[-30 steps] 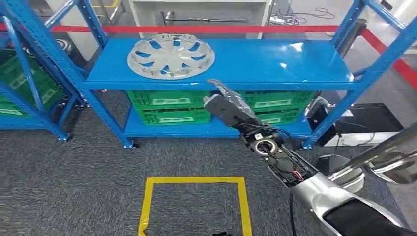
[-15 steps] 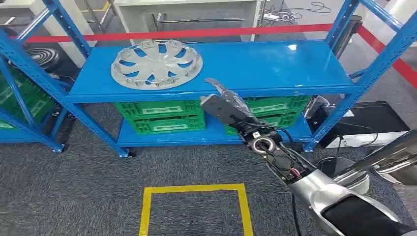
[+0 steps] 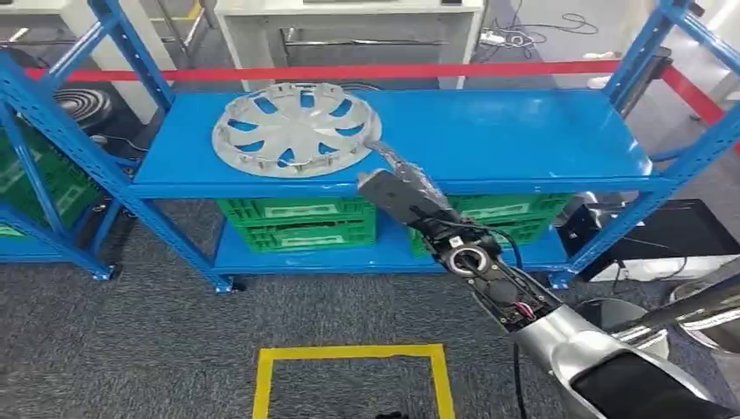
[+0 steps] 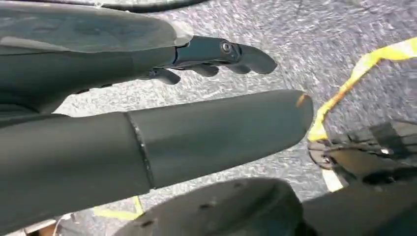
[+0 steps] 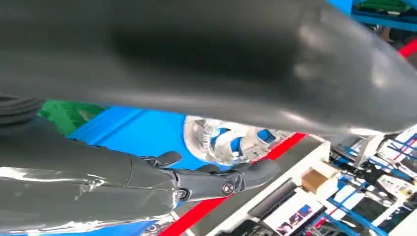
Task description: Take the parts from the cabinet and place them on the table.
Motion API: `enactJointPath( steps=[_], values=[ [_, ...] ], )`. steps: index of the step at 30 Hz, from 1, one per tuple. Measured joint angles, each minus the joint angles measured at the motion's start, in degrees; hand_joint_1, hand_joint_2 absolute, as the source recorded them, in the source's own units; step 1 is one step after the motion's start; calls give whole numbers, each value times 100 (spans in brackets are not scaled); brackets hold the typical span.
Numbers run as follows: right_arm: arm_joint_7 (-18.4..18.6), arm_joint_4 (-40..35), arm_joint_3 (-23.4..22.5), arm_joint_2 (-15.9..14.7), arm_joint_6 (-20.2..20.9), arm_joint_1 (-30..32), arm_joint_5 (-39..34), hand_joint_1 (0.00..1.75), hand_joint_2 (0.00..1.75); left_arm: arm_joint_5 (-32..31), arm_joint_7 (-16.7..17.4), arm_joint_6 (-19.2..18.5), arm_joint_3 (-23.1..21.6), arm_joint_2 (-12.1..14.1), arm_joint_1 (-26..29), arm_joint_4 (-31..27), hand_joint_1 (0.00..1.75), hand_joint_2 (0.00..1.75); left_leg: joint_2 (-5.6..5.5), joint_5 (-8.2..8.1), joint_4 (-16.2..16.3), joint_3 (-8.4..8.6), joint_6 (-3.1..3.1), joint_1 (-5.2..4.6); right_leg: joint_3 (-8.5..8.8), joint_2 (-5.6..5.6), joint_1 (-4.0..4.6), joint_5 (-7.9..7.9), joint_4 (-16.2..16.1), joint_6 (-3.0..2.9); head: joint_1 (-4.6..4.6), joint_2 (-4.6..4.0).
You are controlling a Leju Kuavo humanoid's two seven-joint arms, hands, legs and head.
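Head view: the round silver plastic wheel cover (image 3: 296, 129) lies flat on the top shelf of the blue metal rack (image 3: 524, 131), and sits lower and larger in frame than a second ago; the camera has shifted, so the robot has closed in. The right hand (image 3: 403, 188) reaches toward the cover's near rim, fingers extended, holding nothing.

Left wrist view: the left hand (image 4: 211, 56) hangs over grey carpet, fingers loosely apart, empty.

Right wrist view: the right hand's fingers point at the cover, not yet touching. Grasp pending.
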Motion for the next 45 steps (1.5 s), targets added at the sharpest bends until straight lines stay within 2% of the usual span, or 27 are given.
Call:
enactJointPath(
  steps=[2,4,7,9,12,13,14,16,17,18,19,21,23,24,27,28,29,30,32,33,34,35,37,39,43,44,45],
  values=[
    [0,11,-2,-6,0,6,0,0,0,0,0,0,0,2,22,4,0,0,-7,-138,4,111,-74,7,198,-9,-48,939,-959,62,59,0],
    [11,28,4,-13,4,13,0,0,0,0,0,0,0,7,-21,4,0,0,-16,-218,43,137,-149,5,210,-4,0,858,-1045,-75,22,0],
    [-2,15,-7,-13,2,-15,0,0,0,0,2,0,0,11,-28,4,0,0,-10,-235,90,166,-236,32,322,27,4,900,-1058,-193,-31,0],
    [-4,4,-15,-11,-2,-29,0,0,0,0,2,0,0,11,-30,4,0,0,33,-255,795,-210,-276,42,409,24,10,850,-1098,-261,-81,0],
    [-2,2,0,-11,9,-6,0,0,0,0,0,0,0,2,-34,4,0,0,34,-773,2013,-1113,-313,43,529,25,45,721,-1104,-298,-127,0],
    [0,2,0,-11,9,-5,0,0,0,0,0,0,0,2,-26,4,0,0,33,-832,2068,-1255,-297,39,584,31,59,676,-1104,-303,-133,0],
    [0,2,2,-11,9,-6,0,0,0,2,0,0,0,2,-22,4,0,0,33,-716,1879,-1269,-269,30,657,41,73,625,-1106,-306,-136,0],
    [-4,2,4,-11,18,-10,0,0,0,6,2,0,0,9,-16,4,0,0,34,-86,965,-1011,-140,-35,805,47,110,519,-1117,-307,-151,0],
    [-7,2,9,-11,24,-10,0,0,0,20,2,0,0,26,-17,4,0,0,37,328,413,-832,-25,-89,857,45,103,473,-1130,-306,-164,0],
    [-13,13,11,-11,28,-27,0,0,0,26,2,4,0,59,-8,11,0,0,-10,552,123,-767,57,-156,895,54,105,434,-1130,-282,-140,0],
    [-11,24,15,-9,44,-25,0,0,0,31,0,7,0,59,-10,11,0,0,-46,427,135,-763,55,-168,919,80,114,412,-1135,-264,-142,0],
    [-31,55,28,15,66,-43,0,0,0,42,0,7,0,59,-12,11,0,0,-54,462,14,-679,112,-158,980,96,114,443,-1107,-191,-168,0],
    [-55,77,37,20,79,-102,35,0,0,48,0,7,0,28,8,11,0,0,-36,472,-64,-470,111,-96,988,68,117,336,-1059,-134,-159,0],
    [-63,85,40,20,79,-155,74,0,0,50,-2,9,0,30,4,11,0,0,-35,445,-73,-415,131,-89,876,38,128,265,-766,-119,-151,0],
    [-57,112,46,20,87,-162,85,0,0,68,-2,9,0,22,1,11,0,0,-37,331,-70,-315,124,-75,97,29,71,-234,515,-29,-101,0],
    [-52,133,48,20,92,-147,85,0,0,68,-2,9,0,17,15,11,0,0,-40,284,-67,-265,107,-65,-60,21,53,-340,674,0,-85,0],
    [-52,153,50,20,103,-140,92,0,0,76,-2,9,0,9,32,11,0,0,-51,229,-63,-202,85,-50,-101,13,35,-293,583,20,-77,0],
    [-55,160,50,20,125,-143,96,0,0,85,-2,9,0,2,46,11,0,0,-59,172,-51,-128,63,-34,-36,5,14,-74,248,45,-64,0],
    [-59,173,50,20,138,-146,96,0,0,94,-13,11,0,-13,54,11,0,0,-69,27,-13,34,-2,4,284,-6,-37,700,-792,83,-18,0],
    [-59,201,52,20,138,-148,96,0,0,101,-18,20,0,0,66,15,0,0,-76,-36,19,64,-50,-11,301,-23,-50,960,-1097,100,22,0],
    [-55,214,57,20,142,-155,96,0,0,101,-20,26,0,-2,52,15,0,0,-96,-67,52,43,-80,-8,304,-26,-22,712,-1087,1,4,0],
    [-52,219,66,31,151,-149,96,0,0,101,-20,26,0,-4,46,15,0,0,-80,-106,61,22,-128,-3,369,-7,-1,857,-1065,-61,-13,0],
    [-57,230,74,48,153,-164,98,0,0,101,-26,28,0,-4,49,15,0,0,-74,-117,56,82,-186,0,387,2,15,831,-1069,-143,-37,0],
    [-66,232,76,66,149,-197,101,0,0,101,-28,39,0,2,44,15,0,0,-19,-139,482,-120,-230,16,502,3,-25,828,-1109,-181,-72,0],
    [-66,271,96,79,168,-203,125,0,0,118,-37,96,0,-15,50,15,0,0,24,-751,2014,-1242,-304,34,582,6,4,729,-1116,-227,-149,0],
    [-66,284,98,81,181,-200,138,0,0,118,-39,103,0,-15,61,15,0,0,24,-708,1973,-1327,-281,33,620,16,15,693,-1116,-235,-155,0],
    [-66,302,103,81,184,-197,160,0,0,118,-39,112,0,-13,68,15,0,0,24,-468,1675,-1284,-247,25,678,25,30,653,-1119,-235,-160,0]
  ],
)
